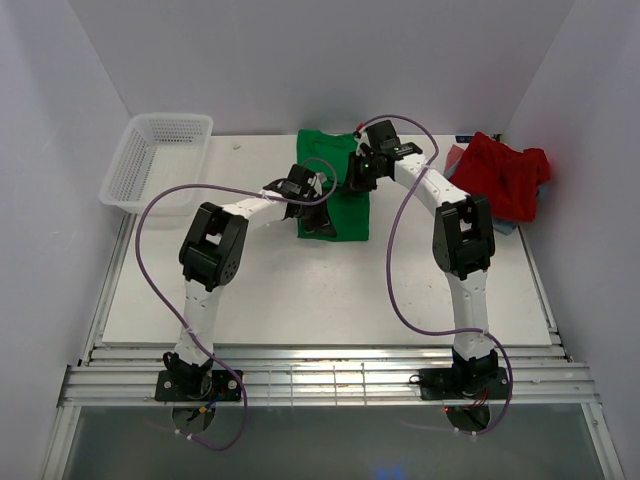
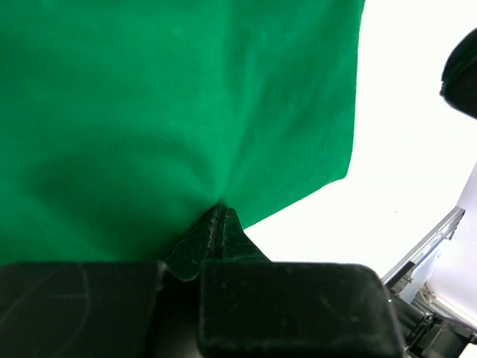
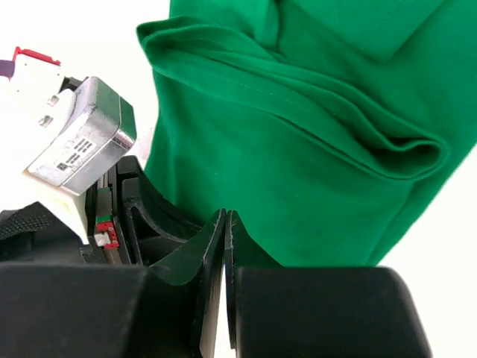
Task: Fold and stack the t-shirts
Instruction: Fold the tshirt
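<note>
Colours and patterns, as recorded on the table
Green t-shirt is listed as plain bright green; red t-shirt plain red, blue-grey cloth edging it; basket white mesh; table plain white.

Bright even light, soft shadows, table blown white (wrist views), near fingers slightly soft

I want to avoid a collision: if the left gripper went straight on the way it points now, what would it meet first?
The soft bright green cloth t-shirt: the left gripper is shut on it, and its cloth fills the view straight ahead. Depth beyond is unclear.
</note>
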